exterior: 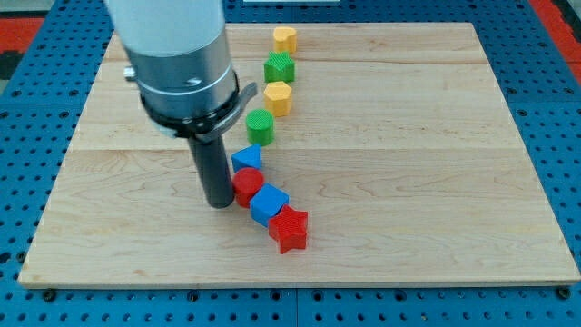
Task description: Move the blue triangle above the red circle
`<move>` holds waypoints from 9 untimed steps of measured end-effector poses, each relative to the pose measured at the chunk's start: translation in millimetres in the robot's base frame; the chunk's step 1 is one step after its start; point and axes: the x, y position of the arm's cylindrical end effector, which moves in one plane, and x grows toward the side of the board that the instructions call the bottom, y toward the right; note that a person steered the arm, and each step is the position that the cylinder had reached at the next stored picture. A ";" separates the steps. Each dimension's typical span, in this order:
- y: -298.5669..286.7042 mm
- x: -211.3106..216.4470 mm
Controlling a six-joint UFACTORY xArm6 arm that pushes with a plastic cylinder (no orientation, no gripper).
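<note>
Blue triangle (247,158) already sits touching the red circle (247,185) on its top side, so task looks about done; my tip (219,204), a bare rod gripping nothing, rests just left of the circle.

Looks like a robotics lab bench to me, not anyone's home or kitchen. The table (436,136) is a plain pale wooden board sitting on a blue metal surface full of evenly spaced holes (554,109), the kind of perforated mounting plate you see under test rigs. Add the chunky grey and black robot arm (177,54) and the little ribbed plastic blocks (277,95) that look 3D printed.
</note>
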 end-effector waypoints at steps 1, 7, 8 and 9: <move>11.4 -10.1; 8.8 -71.9; -31.2 -66.9; -25.3 -32.1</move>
